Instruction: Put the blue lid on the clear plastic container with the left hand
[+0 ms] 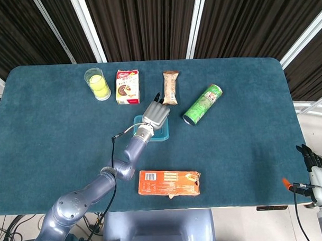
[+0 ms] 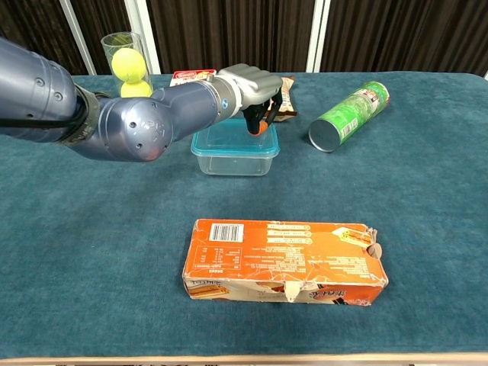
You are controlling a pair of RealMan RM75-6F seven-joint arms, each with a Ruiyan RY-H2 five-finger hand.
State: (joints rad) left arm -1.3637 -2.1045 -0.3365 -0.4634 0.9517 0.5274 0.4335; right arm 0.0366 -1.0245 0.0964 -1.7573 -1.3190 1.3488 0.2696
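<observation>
Left hand (image 2: 252,85): hides far rim of clear plastic container (image 2: 232,150); contact undeterminable. Right hand (image 1: 314,165): partly cut off at head view's edge; finger posture unclear.

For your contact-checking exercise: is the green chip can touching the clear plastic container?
Apart. The chest view shows bare blue cloth between the green chip can and the clear plastic container; the head view confirms it.
</observation>
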